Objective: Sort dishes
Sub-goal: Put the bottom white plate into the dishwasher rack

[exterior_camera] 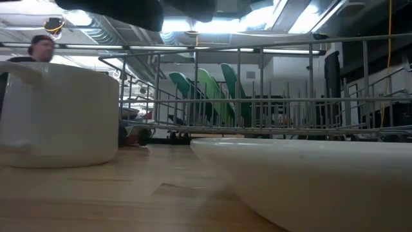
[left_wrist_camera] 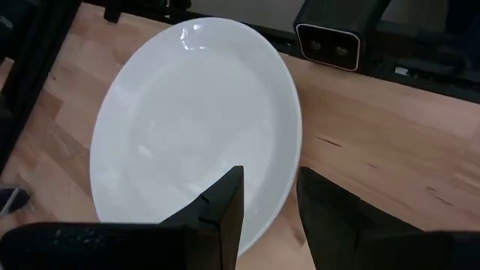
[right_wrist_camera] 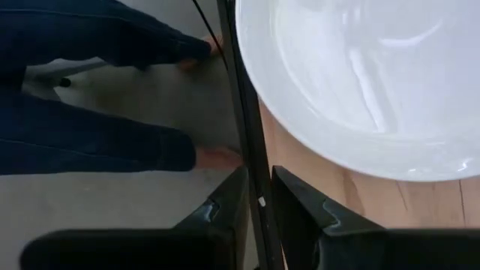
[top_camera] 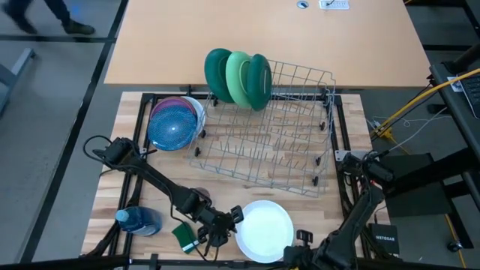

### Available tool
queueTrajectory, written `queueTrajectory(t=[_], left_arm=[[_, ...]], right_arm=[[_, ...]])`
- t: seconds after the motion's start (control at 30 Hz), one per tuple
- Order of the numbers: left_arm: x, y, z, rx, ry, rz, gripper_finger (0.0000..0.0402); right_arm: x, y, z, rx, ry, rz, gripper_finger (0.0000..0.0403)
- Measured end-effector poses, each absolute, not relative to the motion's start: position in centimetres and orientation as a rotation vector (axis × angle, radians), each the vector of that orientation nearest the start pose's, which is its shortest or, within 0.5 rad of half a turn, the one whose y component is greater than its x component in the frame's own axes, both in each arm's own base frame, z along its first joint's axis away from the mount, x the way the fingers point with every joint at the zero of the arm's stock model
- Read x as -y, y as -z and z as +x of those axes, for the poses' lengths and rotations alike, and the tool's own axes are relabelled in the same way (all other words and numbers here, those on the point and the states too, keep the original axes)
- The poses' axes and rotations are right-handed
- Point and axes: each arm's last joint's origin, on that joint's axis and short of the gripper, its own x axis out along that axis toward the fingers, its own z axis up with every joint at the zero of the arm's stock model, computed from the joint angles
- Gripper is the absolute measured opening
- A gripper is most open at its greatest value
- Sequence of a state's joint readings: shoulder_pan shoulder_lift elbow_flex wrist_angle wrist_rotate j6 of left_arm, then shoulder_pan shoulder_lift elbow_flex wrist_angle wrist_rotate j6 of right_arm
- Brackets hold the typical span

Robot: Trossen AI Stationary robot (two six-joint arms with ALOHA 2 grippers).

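A white plate [top_camera: 264, 230] lies flat on the wooden table near its front edge. It also shows in the left wrist view [left_wrist_camera: 187, 127] and the low view [exterior_camera: 309, 174]. My left gripper [top_camera: 234, 217] is open above the plate's left rim, one finger [left_wrist_camera: 221, 214] over the plate's inside and the other [left_wrist_camera: 330, 221] outside it. Three green plates [top_camera: 238, 77] stand on edge in the wire rack [top_camera: 277, 135]. A stack of blue, pink and purple plates [top_camera: 174, 124] lies left of the rack. My right gripper [right_wrist_camera: 260, 206] hangs over the table's front edge, open by a narrow gap and empty. My left gripper hangs well above the white plate's rim [left_wrist_camera: 281, 191], slanting down from the table's left side. Neither finger touches the plate. The plate lies flat on the table.
A blue bottle [top_camera: 139, 221] and a green sponge [top_camera: 184, 236] lie at the front left, under my left arm. A pale mug [exterior_camera: 58, 116] stands close in the low view. A black rail [right_wrist_camera: 244, 127] runs along the table's front edge; a person's legs [right_wrist_camera: 90, 90] show beyond it.
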State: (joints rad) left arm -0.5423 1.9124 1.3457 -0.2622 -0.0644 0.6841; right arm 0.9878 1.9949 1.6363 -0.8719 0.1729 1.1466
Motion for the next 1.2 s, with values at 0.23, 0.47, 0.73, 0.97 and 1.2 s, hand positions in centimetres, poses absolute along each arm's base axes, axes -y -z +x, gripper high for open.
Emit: queueTrajectory(t=[0.23, 0.47, 0.73, 0.97, 1.2], left_arm=[[21.5, -17.2, 36.1, -0.661, 0.745, 0.938, 0.0114], [21.6, -15.0, 36.6, -0.693, 0.699, 1.053, 0.0114], [21.5, -14.5, 37.0, -0.675, 0.672, 1.148, 0.0114], [21.6, -12.6, 37.9, -0.638, 0.652, 1.251, 0.0114], [21.6, -11.7, 38.1, -0.646, 0.640, 1.300, 0.0108]], right_arm=[[-33.5, -22.3, 24.0, -1.272, -0.016, 0.332, 0.0065], [-33.3, -22.3, 24.2, -1.269, -0.010, 0.334, 0.0065], [-33.3, -21.8, 24.3, -1.229, 0.032, 0.301, 0.0065], [-33.5, -20.4, 24.5, -1.247, 0.057, 0.272, 0.0065], [-33.7, -19.9, 24.5, -1.260, 0.061, 0.266, 0.0065]])
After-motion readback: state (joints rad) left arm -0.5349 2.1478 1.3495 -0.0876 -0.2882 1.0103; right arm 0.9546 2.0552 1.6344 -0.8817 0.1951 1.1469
